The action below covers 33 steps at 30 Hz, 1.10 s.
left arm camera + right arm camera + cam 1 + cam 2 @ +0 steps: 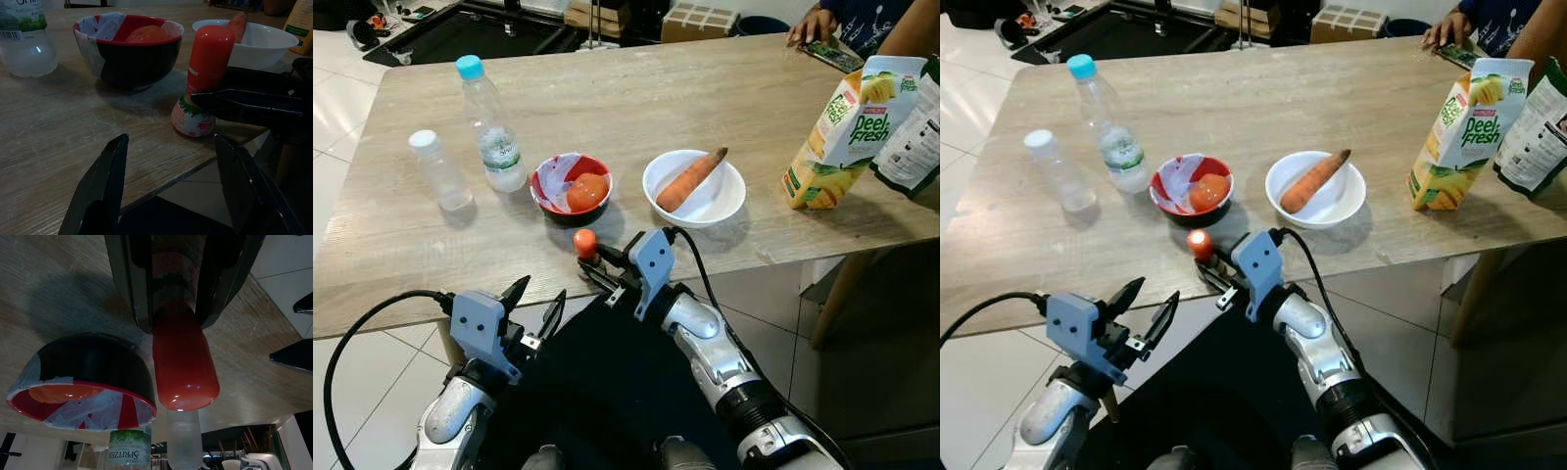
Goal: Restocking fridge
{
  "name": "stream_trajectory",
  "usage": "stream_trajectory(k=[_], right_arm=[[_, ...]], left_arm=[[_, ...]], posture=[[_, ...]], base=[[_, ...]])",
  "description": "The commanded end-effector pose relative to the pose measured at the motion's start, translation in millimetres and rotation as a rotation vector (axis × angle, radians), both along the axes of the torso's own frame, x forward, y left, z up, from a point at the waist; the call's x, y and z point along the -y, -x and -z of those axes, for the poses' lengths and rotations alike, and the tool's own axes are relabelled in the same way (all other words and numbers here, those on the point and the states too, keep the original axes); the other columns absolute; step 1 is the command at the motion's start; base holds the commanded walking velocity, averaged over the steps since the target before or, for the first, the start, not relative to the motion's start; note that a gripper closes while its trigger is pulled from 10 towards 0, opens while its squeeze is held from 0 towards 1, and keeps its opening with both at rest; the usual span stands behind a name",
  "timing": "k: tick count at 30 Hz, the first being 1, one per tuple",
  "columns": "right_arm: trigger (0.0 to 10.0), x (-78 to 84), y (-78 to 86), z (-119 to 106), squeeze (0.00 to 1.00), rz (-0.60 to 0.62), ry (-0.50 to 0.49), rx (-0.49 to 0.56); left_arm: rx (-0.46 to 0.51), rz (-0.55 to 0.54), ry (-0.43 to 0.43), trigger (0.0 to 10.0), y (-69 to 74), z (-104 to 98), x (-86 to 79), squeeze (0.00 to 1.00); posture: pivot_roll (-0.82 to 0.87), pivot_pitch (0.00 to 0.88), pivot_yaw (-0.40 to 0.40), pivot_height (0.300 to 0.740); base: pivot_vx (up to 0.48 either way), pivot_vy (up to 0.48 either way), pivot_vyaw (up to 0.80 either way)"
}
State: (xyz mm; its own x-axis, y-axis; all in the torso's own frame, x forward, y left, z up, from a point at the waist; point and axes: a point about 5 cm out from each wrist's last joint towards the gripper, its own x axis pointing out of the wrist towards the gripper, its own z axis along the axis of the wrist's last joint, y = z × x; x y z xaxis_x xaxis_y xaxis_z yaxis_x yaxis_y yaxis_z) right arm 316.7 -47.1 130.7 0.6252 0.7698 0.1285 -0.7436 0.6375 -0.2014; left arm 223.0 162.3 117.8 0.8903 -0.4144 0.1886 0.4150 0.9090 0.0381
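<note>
Several things crowd the wooden table (607, 98) ahead of the robot. At about eleven o'clock stands a clear water bottle (490, 125) with a blue cap, and just beside it, further toward ten o'clock, a smaller clear bottle (438, 171) with a white cap. Near twelve o'clock sits a red and black bowl (570, 186) lined with white paper and holding something round and orange-red. At about one o'clock a white bowl (695, 188) carries a carrot (690, 179) laid at a slant. Out toward two o'clock a yellow juice carton (847, 127) leans, with a dark printed packet (913, 137) touching it at the table's edge. At the far side, a person's hand (813, 24) rests by a phone (834, 54).

The right gripper (591, 269) is clamped around a small sauce bottle (585, 245) at the table's near edge, just in front of the red and black bowl, which stands closest in its way. The sauce bottle has a tall red-orange cap with a rounded top, a white body below it with green and red print, and stands upright with its base on the wood, as the left wrist view shows. The right fingers (244, 100) grip it at the waist, below the cap.

The left gripper (533, 311) hovers at the table's near edge at about seven o'clock, its fingers spread and holding nothing.
</note>
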Motion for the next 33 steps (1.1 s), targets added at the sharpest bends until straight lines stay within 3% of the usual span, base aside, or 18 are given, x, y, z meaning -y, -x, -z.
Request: stream_trajectory(k=[1, 2, 3, 5, 6, 8, 9, 10, 18, 23, 33], right_arm=[[10.0, 5.3, 1.3, 14, 0.83, 0.022, 0.023, -0.067], [10.0, 6.3, 0.5, 14, 0.83, 0.028, 0.022, -0.068], [10.0, 7.2, -0.2, 14, 1.0, 0.032, 0.02, -0.069], [10.0, 8.1, -1.6, 13, 0.98, 0.044, 0.02, -0.066], [10.0, 8.6, -2.6, 11, 0.41, 0.051, 0.009, -0.065], [10.0, 8.6, -2.6, 11, 0.41, 0.051, 0.009, -0.065], [10.0, 8.8, -3.3, 10, 0.16, 0.056, 0.002, -0.065], [10.0, 9.1, -4.2, 9, 0.0, 0.062, -0.013, -0.068], [10.0, 3.0, -6.8, -3, 0.0, 0.071, -0.151, -0.102], [10.0, -4.5, -2.5, -11, 0.0, 0.007, -0.229, -0.104], [10.0, -15.0, 1.9, -13, 0.0, -0.035, -0.245, -0.107]], left_arm=[[-0.023, -0.006, -0.036, 10.0, 3.8, 6, -6.0, 0.0], [-0.023, -0.005, -0.036, 10.0, 3.8, 6, -5.9, 0.0], [-0.023, -0.005, -0.036, 10.0, 3.8, 6, -5.9, 0.0], [-0.023, -0.004, -0.036, 10.0, 3.7, 6, -5.9, 0.0], [-0.024, -0.004, -0.036, 10.0, 3.7, 6, -5.8, 0.0], [-0.024, -0.004, -0.036, 10.0, 3.7, 6, -5.8, 0.0], [-0.024, -0.004, -0.035, 10.0, 3.6, 6, -5.7, 0.0], [-0.025, -0.004, -0.035, 10.0, 3.6, 6, -5.7, 0.0], [-0.024, -0.002, -0.031, 10.0, 3.8, 6, -5.1, 0.0], [-0.027, 0.002, -0.03, 10.0, 4.4, 6, -4.4, 0.0], [-0.029, 0.005, -0.03, 10.0, 4.3, 6, -3.8, 0.0]], posture=[[-0.12, 0.18, 0.033, 0.74], [-0.12, 0.18, 0.033, 0.74], [-0.12, 0.18, 0.033, 0.74], [-0.12, 0.18, 0.033, 0.74], [-0.12, 0.18, 0.033, 0.74], [-0.12, 0.18, 0.033, 0.74], [-0.12, 0.18, 0.033, 0.74], [-0.12, 0.18, 0.033, 0.74], [-0.12, 0.182, 0.032, 0.74], [-0.12, 0.182, 0.032, 0.74], [-0.12, 0.184, 0.033, 0.74]], base=[[0.0, 0.0, 0.0], [0.0, 0.0, 0.0], [0.0, 0.0, 0.0], [0.0, 0.0, 0.0], [0.0, 0.0, 0.0], [0.0, 0.0, 0.0], [0.0, 0.0, 0.0], [0.0, 0.0, 0.0], [0.0, 0.0, 0.0], [0.0, 0.0, 0.0], [0.0, 0.0, 0.0]])
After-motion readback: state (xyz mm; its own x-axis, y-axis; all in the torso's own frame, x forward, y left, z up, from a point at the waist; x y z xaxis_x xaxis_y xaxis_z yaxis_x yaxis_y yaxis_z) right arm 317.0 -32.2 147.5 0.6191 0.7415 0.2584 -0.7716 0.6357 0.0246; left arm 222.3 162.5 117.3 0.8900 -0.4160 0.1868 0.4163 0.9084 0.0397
